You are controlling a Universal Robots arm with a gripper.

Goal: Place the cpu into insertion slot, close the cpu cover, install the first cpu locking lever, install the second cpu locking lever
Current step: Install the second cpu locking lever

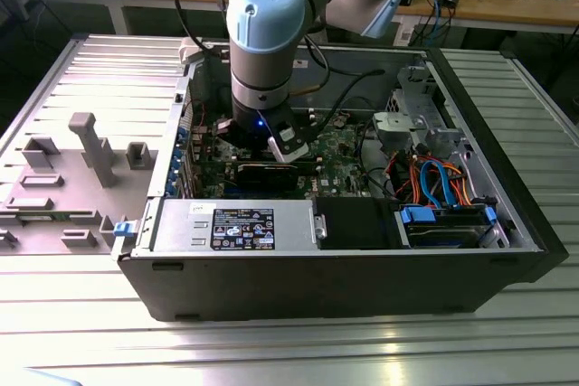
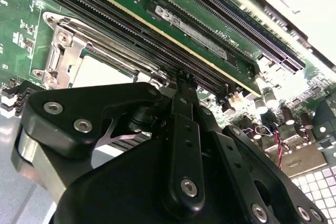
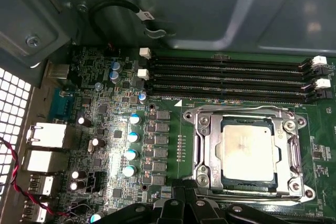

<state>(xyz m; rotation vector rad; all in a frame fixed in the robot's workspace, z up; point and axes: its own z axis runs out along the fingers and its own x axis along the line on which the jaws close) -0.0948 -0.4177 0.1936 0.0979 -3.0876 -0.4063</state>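
The cpu [image 3: 248, 150], a silver-grey square, lies in the insertion slot [image 3: 250, 184] on the green board. The silver cpu cover [image 3: 207, 148] is down around it, and the chip shows through its cut-out. Thin metal lever rods [image 3: 297, 153] run along the cover's edges; whether they are latched cannot be told. In the second wrist view my black gripper [image 2: 180, 85] is shut, its tip right at the cover's [image 2: 63, 51] edge beside the cpu [image 2: 100, 72]. In the exterior view the gripper [image 1: 261, 146] reaches down into the open computer case, hiding the socket.
Long black memory slots [image 3: 226, 77] run beside the socket, with capacitors [image 3: 131, 137] and rear ports [image 3: 47, 135] on the other side. Case walls [image 1: 154, 187], a power supply [image 1: 240, 228] and orange and blue cables [image 1: 434, 178] surround the board. Grey fixture blocks [image 1: 90, 146] stand at the exterior view's left.
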